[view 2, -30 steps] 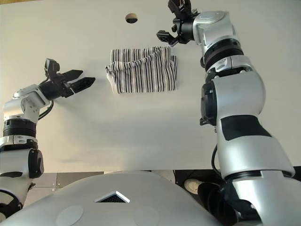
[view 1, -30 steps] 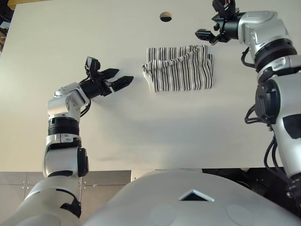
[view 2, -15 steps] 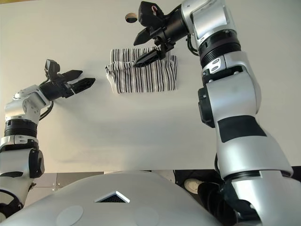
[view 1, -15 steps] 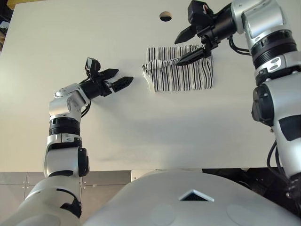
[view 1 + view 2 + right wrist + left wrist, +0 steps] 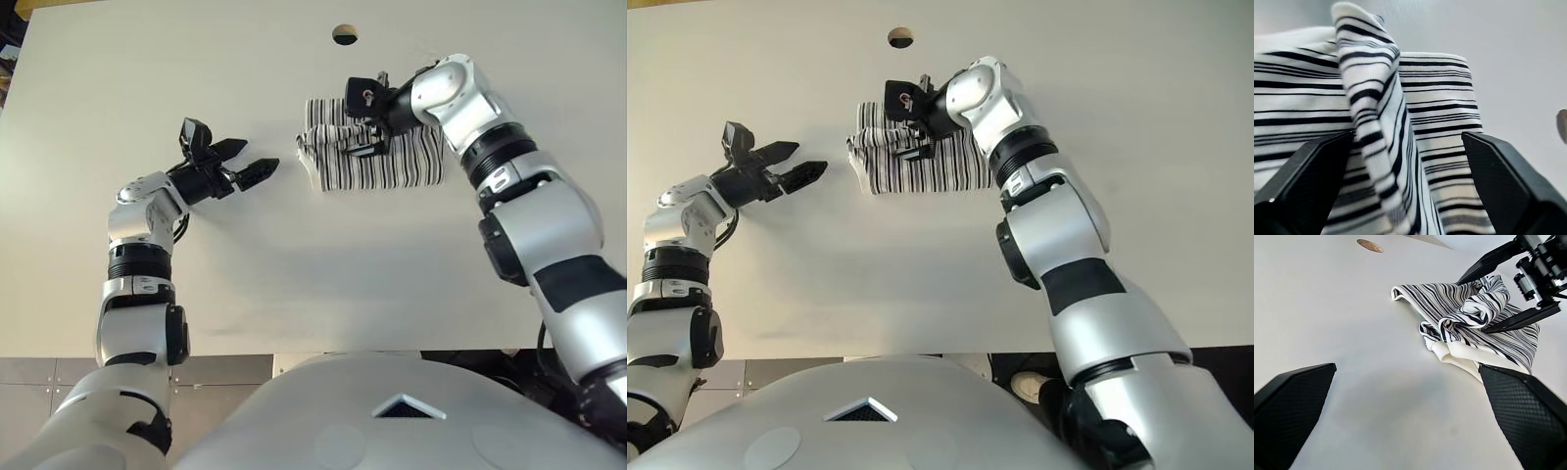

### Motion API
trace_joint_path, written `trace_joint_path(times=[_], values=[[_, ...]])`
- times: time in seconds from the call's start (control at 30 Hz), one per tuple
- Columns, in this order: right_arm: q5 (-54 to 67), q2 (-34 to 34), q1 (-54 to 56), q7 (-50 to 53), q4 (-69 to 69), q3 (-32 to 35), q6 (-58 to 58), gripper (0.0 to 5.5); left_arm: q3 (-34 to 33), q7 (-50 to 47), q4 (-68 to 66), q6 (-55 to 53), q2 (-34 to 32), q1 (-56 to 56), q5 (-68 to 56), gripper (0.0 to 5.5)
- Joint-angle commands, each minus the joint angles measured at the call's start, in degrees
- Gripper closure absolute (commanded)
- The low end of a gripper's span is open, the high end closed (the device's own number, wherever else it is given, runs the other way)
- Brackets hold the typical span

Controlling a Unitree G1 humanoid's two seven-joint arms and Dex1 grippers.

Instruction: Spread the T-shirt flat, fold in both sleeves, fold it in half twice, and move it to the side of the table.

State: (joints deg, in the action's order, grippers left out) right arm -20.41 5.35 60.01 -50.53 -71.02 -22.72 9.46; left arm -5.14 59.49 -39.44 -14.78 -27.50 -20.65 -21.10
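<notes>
Likely lab or office test station: plain white tabletop (image 5: 294,284), 1 round cable hole (image 5: 345,34) near far edge, grey panels (image 5: 225,368) below near edge.

The table (image 5: 294,264) in front of me is a plain, pale top with a small round hole (image 5: 345,34) near its far edge. On it, on my side of the hole, lies the black-and-white striped T-shirt (image 5: 411,168), a folded packet with a loose ridge of cloth bunched on top.
</notes>
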Motion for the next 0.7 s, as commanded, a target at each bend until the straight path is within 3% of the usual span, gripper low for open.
trace_joint_path(times=[0.03, 0.2, 0.4, 0.6, 0.7], values=[[-1.65, -0.72, 1.68, 5.99, -2.27, -0.12, 1.25, 1.40, -0.14, 0.25, 0.09, 0.46, 0.10, -0.61, 0.81, 0.03], [1.23, -1.51, 4.60, 12.49, -4.26, 4.19, -1.70, 1.40, 0.16, 0.47, -0.01, 0.33, 0.23, -0.55, 0.99, 0.03], [5.87, -0.75, 8.99, 11.67, -5.41, 10.96, -8.47, 1.40, 0.78, 1.01, -0.38, 0.58, 0.21, -0.35, 1.62, 0.03], [5.14, -0.18, 9.15, 13.40, -5.54, 11.67, -8.90, 1.40, 0.75, 1.26, -0.79, 0.91, 0.31, -0.31, 2.23, 0.03], [4.95, -0.40, 7.90, 8.83, -5.33, 10.89, -8.93, 1.40, 0.77, 1.15, -0.82, 1.08, 0.42, -0.37, 2.37, 0.03]])
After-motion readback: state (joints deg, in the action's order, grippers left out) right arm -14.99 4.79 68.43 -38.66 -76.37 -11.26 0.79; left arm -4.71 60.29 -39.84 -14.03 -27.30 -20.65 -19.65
